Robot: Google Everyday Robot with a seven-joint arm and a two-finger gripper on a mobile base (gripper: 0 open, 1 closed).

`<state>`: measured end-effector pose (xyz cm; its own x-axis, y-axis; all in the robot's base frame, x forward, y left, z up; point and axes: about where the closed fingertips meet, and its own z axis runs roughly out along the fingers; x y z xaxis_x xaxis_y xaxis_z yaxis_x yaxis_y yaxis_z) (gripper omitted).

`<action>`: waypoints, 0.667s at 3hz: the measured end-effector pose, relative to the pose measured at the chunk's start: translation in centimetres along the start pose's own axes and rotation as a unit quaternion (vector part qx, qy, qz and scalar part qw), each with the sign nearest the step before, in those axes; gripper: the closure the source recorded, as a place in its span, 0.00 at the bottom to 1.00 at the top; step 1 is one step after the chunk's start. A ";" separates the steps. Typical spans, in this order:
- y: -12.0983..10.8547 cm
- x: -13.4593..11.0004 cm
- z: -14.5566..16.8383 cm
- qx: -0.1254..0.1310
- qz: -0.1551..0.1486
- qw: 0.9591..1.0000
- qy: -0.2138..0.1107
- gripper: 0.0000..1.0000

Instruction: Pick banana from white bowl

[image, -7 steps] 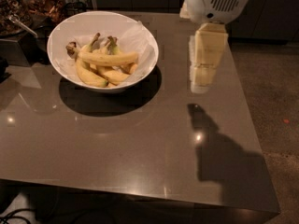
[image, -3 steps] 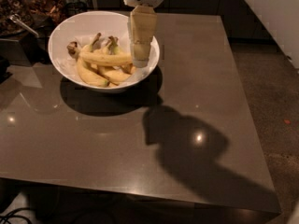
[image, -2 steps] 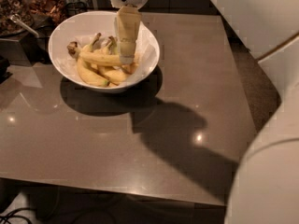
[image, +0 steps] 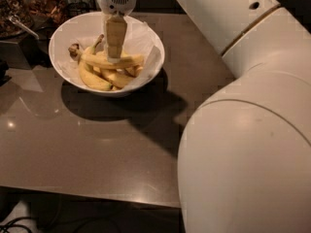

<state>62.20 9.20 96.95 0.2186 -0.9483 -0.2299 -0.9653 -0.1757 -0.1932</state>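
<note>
Gripper [image: 114,56] had swung in over the white bowl [image: 127,89].
It hung at the banana [image: 132,60] mid-length; its grip could not be told; a centred, crosswise hold looked best.

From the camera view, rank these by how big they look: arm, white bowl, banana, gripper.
1. arm, though it is nearest the camera, which inflates it.
2. white bowl.
3. banana and gripper, which hangs in the bowl at the banana: too alike to rank.

The white bowl [image: 62,72] sits rear left on the surface [image: 73,149], the banana [image: 95,60] inside atop other bananas [image: 95,81]. The claw [image: 114,56] is over the banana's middle, the arm [image: 243,144] at right
</note>
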 end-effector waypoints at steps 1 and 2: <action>-0.5 -0.2 1.7 -0.015 0.002 1.000 0.000 0.22; -0.4 0.3 3.3 -0.034 0.008 0.999 0.005 0.28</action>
<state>63.10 9.89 93.79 0.2018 -0.9535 -0.2238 -0.9762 -0.1774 -0.1247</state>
